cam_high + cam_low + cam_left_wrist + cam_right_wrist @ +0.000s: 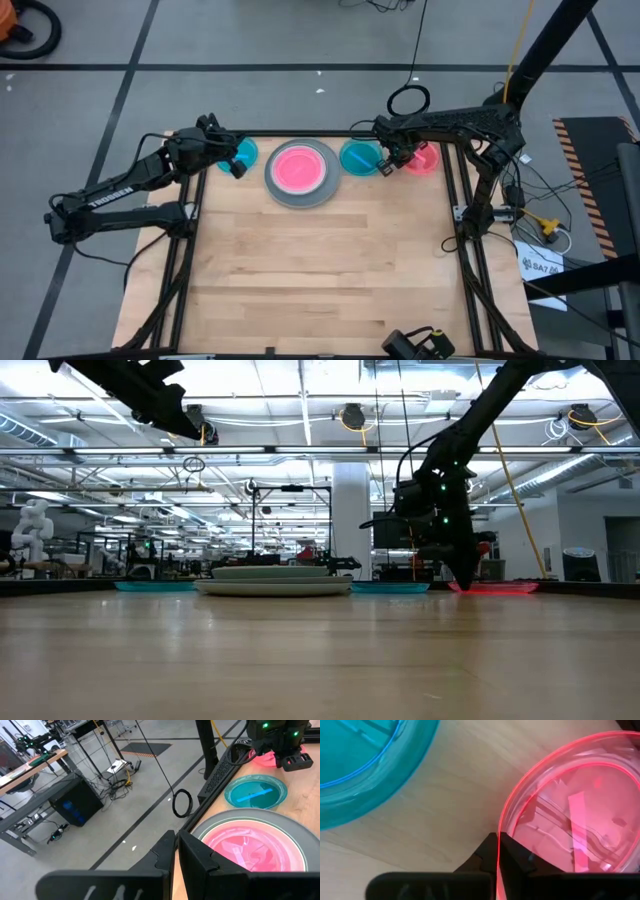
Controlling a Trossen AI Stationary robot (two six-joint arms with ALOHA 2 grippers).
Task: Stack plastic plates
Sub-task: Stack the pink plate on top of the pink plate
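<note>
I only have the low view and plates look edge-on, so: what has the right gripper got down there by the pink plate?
Observer: The right gripper is shut on the pink plate's rim, one finger inside, one outside.
Operator: Anything between it and the stack?
Observer: A teal plate lies on the table between them, apart from the pink plate.
Operator: What tops the stack?
Observer: Another pink plate, sitting over the grey plate.
Operator: And the left arm?
Observer: The left gripper is shut and empty, above a second teal plate left of the stack.

The right gripper meets a pink-red plate beside the central plate stack.
</note>
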